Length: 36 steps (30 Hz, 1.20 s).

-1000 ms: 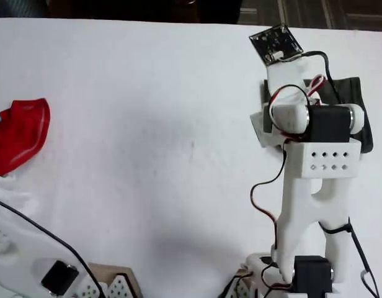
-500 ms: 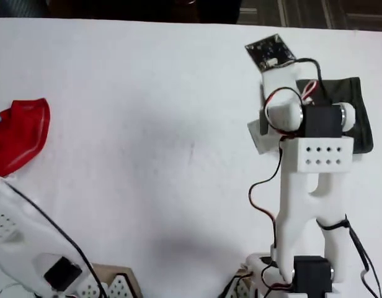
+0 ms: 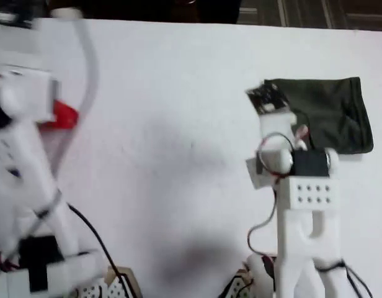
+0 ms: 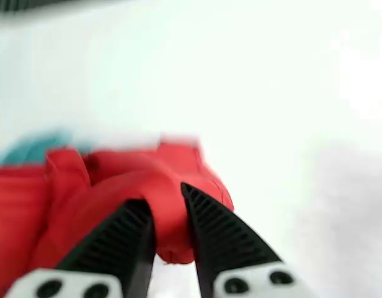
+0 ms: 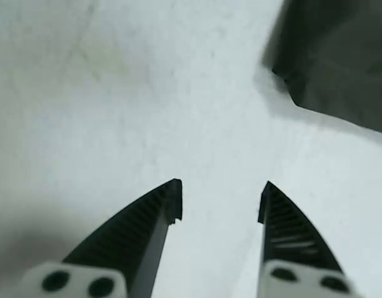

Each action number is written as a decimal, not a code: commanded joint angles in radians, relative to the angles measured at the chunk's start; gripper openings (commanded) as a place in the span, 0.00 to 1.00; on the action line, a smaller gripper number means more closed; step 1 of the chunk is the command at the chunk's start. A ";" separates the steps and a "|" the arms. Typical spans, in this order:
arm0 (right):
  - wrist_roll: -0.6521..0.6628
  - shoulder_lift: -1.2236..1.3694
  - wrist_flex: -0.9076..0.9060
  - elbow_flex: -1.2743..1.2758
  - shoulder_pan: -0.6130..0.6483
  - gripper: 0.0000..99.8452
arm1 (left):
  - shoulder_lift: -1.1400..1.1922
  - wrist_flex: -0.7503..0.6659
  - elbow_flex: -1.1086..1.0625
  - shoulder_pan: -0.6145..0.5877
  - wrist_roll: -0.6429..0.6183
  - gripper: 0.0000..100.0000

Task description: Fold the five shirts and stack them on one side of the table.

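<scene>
A red shirt [image 4: 116, 186] lies crumpled on the white table, and a fold of it is pinched between the fingers of my left gripper [image 4: 166, 205], which is shut on it. From above, part of the red shirt [image 3: 65, 115] peeks out beside the left arm [image 3: 23, 124]. A dark green folded shirt [image 3: 321, 112] rests at the far right. My right gripper [image 5: 219, 192] hangs open over bare table, just short of the dark shirt's corner [image 5: 340, 62]. The right arm [image 3: 302, 186] stands on the near side of that shirt.
A teal cloth [image 4: 30, 149] lies just behind the red shirt. The white table [image 3: 178, 155] stretches bare between the two arms. Its far edge [image 3: 178, 22] meets a dark background. Arm bases and cables sit along the near edge.
The left arm swung up from the near left corner onto the red shirt, which has shifted right. The right arm drew back toward the near side, uncovering the dark shirt.
</scene>
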<state>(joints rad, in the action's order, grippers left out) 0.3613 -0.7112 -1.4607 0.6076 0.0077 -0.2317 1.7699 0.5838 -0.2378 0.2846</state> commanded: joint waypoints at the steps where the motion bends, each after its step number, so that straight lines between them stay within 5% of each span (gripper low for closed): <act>1: 0.011 -0.131 0.099 0.123 -0.131 0.21 | -0.107 0.008 -0.001 0.270 -0.009 0.03; 10: 0.120 -0.176 0.200 0.298 -0.295 0.21 | -0.115 -0.044 -0.008 0.555 -0.048 0.03; 21: 0.118 -0.177 0.208 0.298 -0.288 0.21 | -0.112 -0.040 -0.289 0.436 -0.041 0.03; 27: 0.115 -0.177 0.208 0.298 -0.189 0.21 | -0.120 -0.184 -0.292 0.348 -0.048 0.03; 36: 0.112 -0.176 0.289 0.299 0.151 0.21 | -0.109 -0.388 -0.262 0.367 -0.044 0.03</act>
<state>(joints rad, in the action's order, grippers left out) 0.4733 -0.8585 -1.2152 0.9160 0.1028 -0.3145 1.4645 0.3122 0.1258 0.2447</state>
